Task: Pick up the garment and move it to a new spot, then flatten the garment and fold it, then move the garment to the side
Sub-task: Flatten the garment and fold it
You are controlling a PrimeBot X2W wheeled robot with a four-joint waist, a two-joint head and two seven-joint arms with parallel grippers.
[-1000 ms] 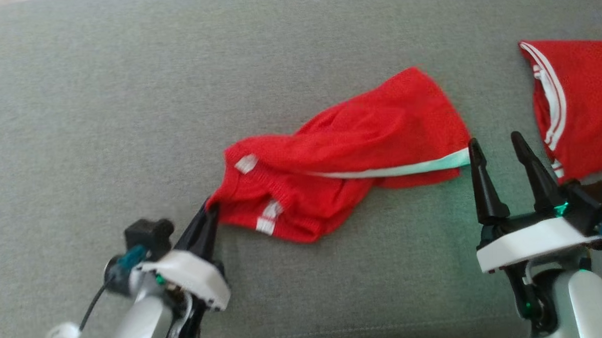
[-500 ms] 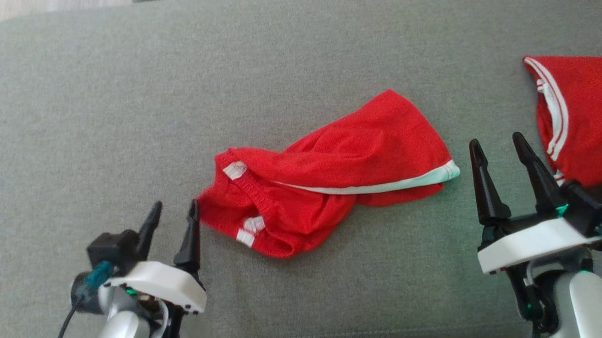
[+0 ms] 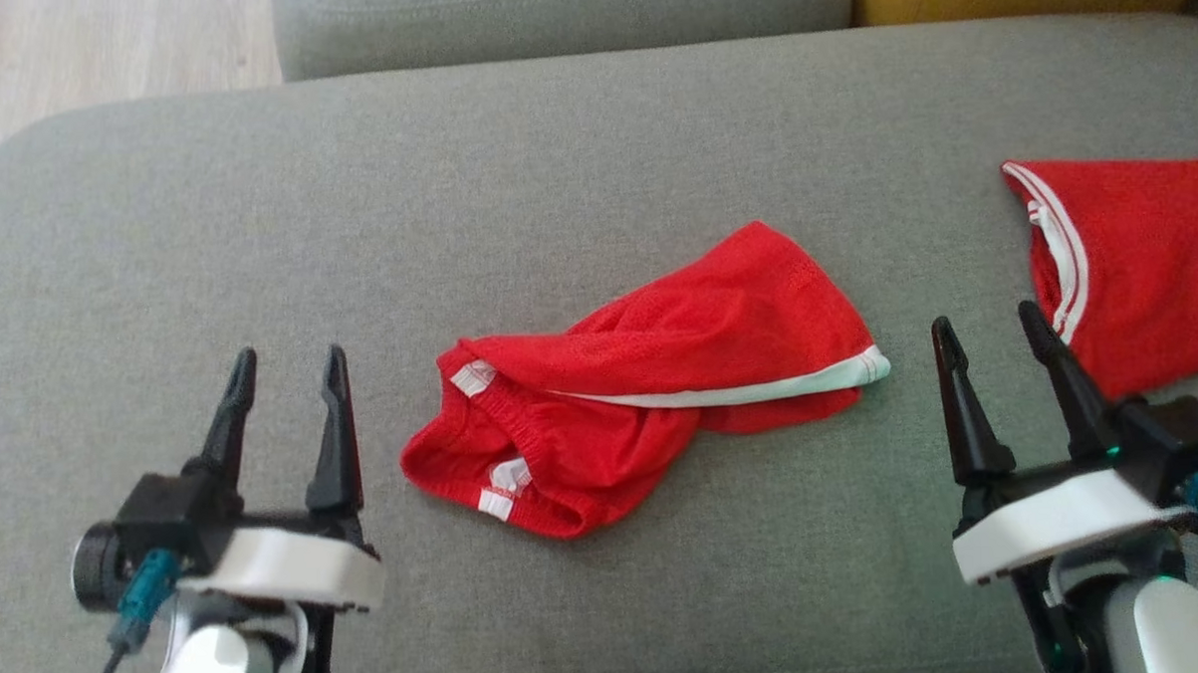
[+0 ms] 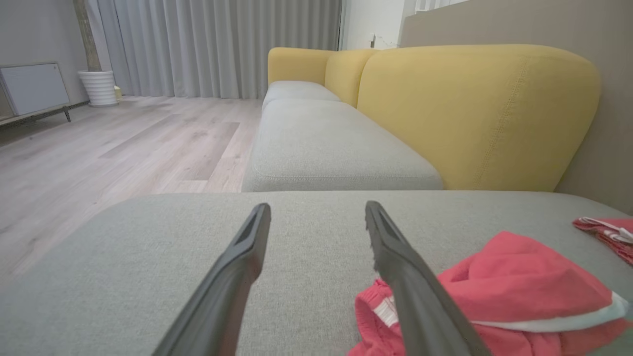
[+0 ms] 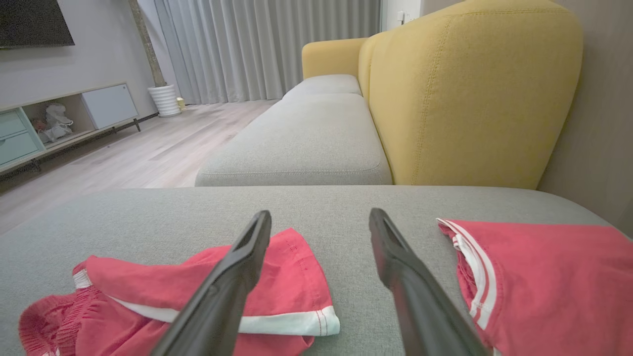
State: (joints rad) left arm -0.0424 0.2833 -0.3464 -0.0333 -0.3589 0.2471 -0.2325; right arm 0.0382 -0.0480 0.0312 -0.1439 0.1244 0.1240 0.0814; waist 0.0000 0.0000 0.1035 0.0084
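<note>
between the two grippers: the garment, red shorts with a white hem band, lies bunched on the grey cushion, touching neither set of fingers.
left gripper: jaws spread, holding nothing; the garment's waistband end sits just to its right, well below the fingertips.
right gripper: jaws spread, also empty; the hem end lies just to its left, and a second red garment with white stripes lies just to its right.
done, as i judge it: the garment rests free at mid-cushion with both grippers off it, so the move to a new spot looks complete.
not yet done: flattening, folding, and the shift to the side; the cloth is twisted, one layer lapped over the other, the waistband puckered.
what the flattening calls for: probably each gripper taking the end nearest it and drawing the cloth apart.
risk: the second red garment is close enough to the right gripper to be caught by mistake.
count, grippers: two, each with two dark fingers.
count, red garments: two, well apart from each other.
count, grey cushions: three, one under the work and two beyond the fingertips.
</note>
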